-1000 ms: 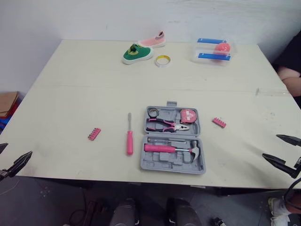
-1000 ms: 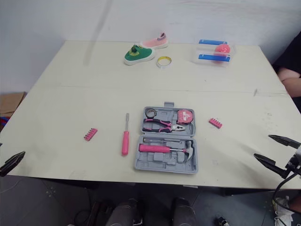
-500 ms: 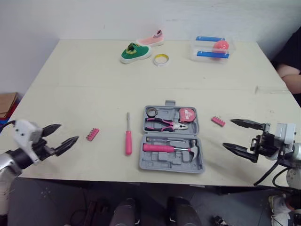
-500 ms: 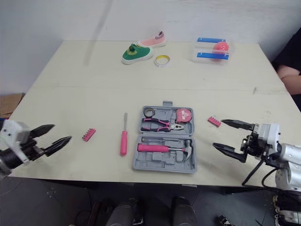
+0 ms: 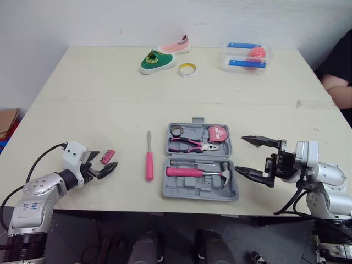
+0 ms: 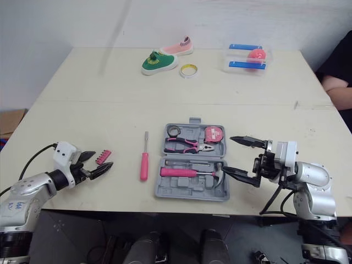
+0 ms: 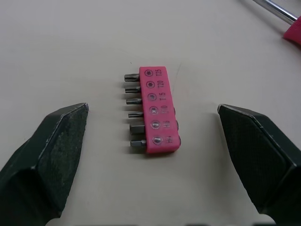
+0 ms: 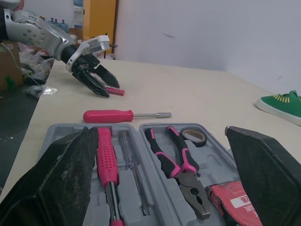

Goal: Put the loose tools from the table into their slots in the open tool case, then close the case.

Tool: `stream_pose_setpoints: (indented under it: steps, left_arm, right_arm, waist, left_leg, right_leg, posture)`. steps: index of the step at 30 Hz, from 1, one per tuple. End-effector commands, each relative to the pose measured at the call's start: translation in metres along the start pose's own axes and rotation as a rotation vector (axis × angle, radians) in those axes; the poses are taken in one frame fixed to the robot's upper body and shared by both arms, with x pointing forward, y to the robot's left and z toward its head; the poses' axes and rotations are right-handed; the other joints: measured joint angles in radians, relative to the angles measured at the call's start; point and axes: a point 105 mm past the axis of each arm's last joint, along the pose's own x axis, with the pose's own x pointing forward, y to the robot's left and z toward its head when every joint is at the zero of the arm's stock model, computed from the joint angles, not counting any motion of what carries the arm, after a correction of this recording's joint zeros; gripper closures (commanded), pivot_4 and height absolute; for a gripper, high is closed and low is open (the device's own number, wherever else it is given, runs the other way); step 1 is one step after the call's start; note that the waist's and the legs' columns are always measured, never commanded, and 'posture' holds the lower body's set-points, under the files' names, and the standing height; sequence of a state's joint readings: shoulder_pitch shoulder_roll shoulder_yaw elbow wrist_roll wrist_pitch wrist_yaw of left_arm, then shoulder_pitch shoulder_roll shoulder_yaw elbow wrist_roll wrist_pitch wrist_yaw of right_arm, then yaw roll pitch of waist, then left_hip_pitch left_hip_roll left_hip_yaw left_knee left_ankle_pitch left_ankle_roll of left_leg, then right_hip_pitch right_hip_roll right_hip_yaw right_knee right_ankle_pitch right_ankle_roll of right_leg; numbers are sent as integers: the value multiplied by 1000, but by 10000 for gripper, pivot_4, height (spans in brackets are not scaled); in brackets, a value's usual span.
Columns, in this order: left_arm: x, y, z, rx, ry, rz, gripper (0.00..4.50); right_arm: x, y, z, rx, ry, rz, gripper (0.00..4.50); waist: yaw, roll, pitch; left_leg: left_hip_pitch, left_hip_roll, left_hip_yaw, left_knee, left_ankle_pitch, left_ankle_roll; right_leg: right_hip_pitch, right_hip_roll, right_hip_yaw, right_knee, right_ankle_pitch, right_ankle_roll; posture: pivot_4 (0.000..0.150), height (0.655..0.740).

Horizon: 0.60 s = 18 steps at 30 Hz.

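Two grippers low near front table [image 5: 82,104] edge, both spread wide. Left gripper [image 5: 107,159] straddling pink bit holder [image 7: 157,110], fingers [image 7: 61,141] clear of it. Right gripper [image 6: 226,154] just right of open tool case [image 5: 198,193], holding nothing. In case: hammer [image 5: 198,172], pliers [image 5: 195,145], tape measure [image 5: 218,133], probably thin screwdriver beside hammer. Pink screwdriver [image 5: 150,159] loose between bit holder and case. Farther back: green shoe [image 5: 151,61], pink shoe [image 5: 176,45], yellow tape roll [image 5: 187,69], clear box [image 5: 247,55].

Only readable stuff is on the pink bit holder [image 7: 157,110], near left on the table [image 5: 110,110]. Sizes are stamped by each bit: T25, T20, looks like T15, one I can't make out, then H5, H4. The label on the tape measure [image 5: 220,133] in the tool case [image 5: 192,191] is too small to read.
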<state>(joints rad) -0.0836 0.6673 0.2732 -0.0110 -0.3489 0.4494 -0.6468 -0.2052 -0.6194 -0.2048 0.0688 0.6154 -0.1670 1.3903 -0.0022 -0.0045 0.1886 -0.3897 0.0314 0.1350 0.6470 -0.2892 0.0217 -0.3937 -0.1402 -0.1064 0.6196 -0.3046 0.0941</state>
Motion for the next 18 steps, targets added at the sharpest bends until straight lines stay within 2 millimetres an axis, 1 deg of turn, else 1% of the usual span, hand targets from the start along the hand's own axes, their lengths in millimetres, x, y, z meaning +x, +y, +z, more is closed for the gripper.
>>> stream_pose_setpoints:
  steps: [1,3,5,6,7,9,10,14,17,18]
  left_arm:
    - [-1,0,-14,-21,51,2,2749]
    - [-2,2,-18,-31,60,11,8972]
    - [-3,2,-20,-36,64,9,16800]
    - [-3,-1,-22,-39,68,-6,23080]
    - [-2,-4,-24,-44,70,-17,26495]
    - [-2,-8,-26,-42,69,-36,35742]
    - [-1,-9,-26,-36,64,-38,38228]
    - [-2,-9,-21,-12,30,-47,38195]
    - [-9,-7,0,38,-81,-55,38196]
    - [-13,-11,14,63,-151,-85,38195]
  right_arm:
    - [-2,1,12,-40,-14,7,0]
    - [-1,3,12,-39,-12,16,0]
    - [-1,4,12,-39,-10,21,0]
    - [-1,5,12,-40,-9,20,0]
    - [-2,4,12,-39,-9,16,0]
    - [-3,4,12,-41,-6,11,0]
    - [-4,4,11,-40,-4,10,0]
    - [-7,4,10,-33,8,9,0]
    - [-11,4,9,-32,18,8,0]
    - [-12,4,9,-33,23,6,0]
  waist:
    - [0,0,0]
    - [0,0,0]
    - [-1,0,0]
    - [-1,0,0]
    - [0,0,0]
    - [0,0,0]
    - [0,0,0]
    - [1,0,0]
    - [0,0,0]
    - [0,0,0]
  left_leg:
    - [0,0,0,0,0,0]
    - [1,0,0,0,0,1]
    - [1,0,0,0,-2,3]
    - [1,0,1,0,-2,3]
    - [1,0,0,0,-2,3]
    - [1,0,0,0,-2,3]
    - [1,0,0,0,-2,3]
    - [1,0,0,0,-2,3]
    - [1,0,0,0,-2,3]
    - [1,0,0,0,-2,3]
  right_leg:
    - [0,0,0,0,0,0]
    - [0,0,1,1,0,0]
    - [0,0,2,1,0,0]
    - [0,-1,2,1,0,0]
    - [0,-1,2,1,0,0]
    - [0,-1,2,1,0,0]
    - [0,-1,3,1,0,0]
    - [0,-1,3,0,0,0]
    - [0,-1,3,0,0,0]
    - [0,-2,3,0,0,0]
  posture:
    - [1500,7400]
    - [1500,7400]
    - [1500,7400]
    - [1500,7400]
    - [1500,7400]
    - [1500,7400]
    - [1500,7400]
    - [1500,7400]
    - [1500,7400]
    - [1500,7400]
